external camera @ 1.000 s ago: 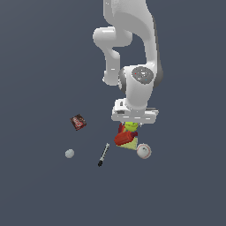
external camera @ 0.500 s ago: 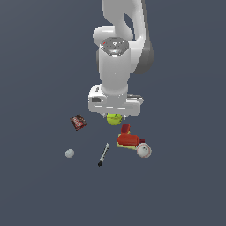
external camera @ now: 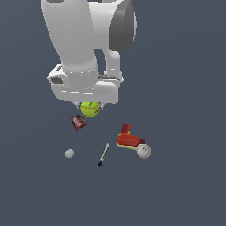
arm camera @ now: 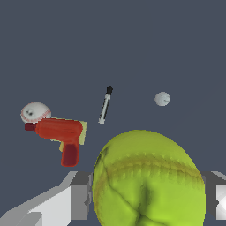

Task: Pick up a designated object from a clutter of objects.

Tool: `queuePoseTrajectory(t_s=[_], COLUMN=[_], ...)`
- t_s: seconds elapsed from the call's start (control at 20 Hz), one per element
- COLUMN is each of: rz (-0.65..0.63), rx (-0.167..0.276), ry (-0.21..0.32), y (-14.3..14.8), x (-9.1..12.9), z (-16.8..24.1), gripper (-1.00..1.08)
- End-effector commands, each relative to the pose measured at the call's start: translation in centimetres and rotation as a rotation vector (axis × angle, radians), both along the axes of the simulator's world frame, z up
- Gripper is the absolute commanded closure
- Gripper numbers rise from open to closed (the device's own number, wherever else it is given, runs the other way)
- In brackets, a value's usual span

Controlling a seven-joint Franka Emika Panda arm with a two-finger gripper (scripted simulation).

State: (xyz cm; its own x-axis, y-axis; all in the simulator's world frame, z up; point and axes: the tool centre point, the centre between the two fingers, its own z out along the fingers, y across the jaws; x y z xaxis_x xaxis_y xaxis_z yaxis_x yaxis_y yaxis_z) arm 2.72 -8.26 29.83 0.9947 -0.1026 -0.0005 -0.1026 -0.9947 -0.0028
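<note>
End effector clamped on round, seamed yellow-green tennis ball, seemingly fuzzy, blocky red tool below

I can see only the tips of the gripper fingers in the exterior view; the big white hand hides the rest. The tennis ball runs off the wrist picture's edge. The yellow-green pad mostly hides under the red tool.

You see the tennis ball filling the foreground, clamped in the hand; beyond lie the red tool, baseball, marker, and grey ball.
</note>
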Motion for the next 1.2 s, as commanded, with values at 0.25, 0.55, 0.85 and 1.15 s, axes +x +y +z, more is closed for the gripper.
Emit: queuePoseTrajectory(t_s=[0.25,0.55,0.85,1.15], rz=[0.001,0.001,0.000,0.000], rx=[-0.002,-0.003,-0.003,-0.003], ry=[0.000,0.000,0.000,0.000], y=[-5.0,-7.1,-8.2,-8.3], x=[1.5,2.2,2.7,2.8], z=[5.2,7.5,8.6,8.7], gripper=[1.08,1.08,1.08,1.08])
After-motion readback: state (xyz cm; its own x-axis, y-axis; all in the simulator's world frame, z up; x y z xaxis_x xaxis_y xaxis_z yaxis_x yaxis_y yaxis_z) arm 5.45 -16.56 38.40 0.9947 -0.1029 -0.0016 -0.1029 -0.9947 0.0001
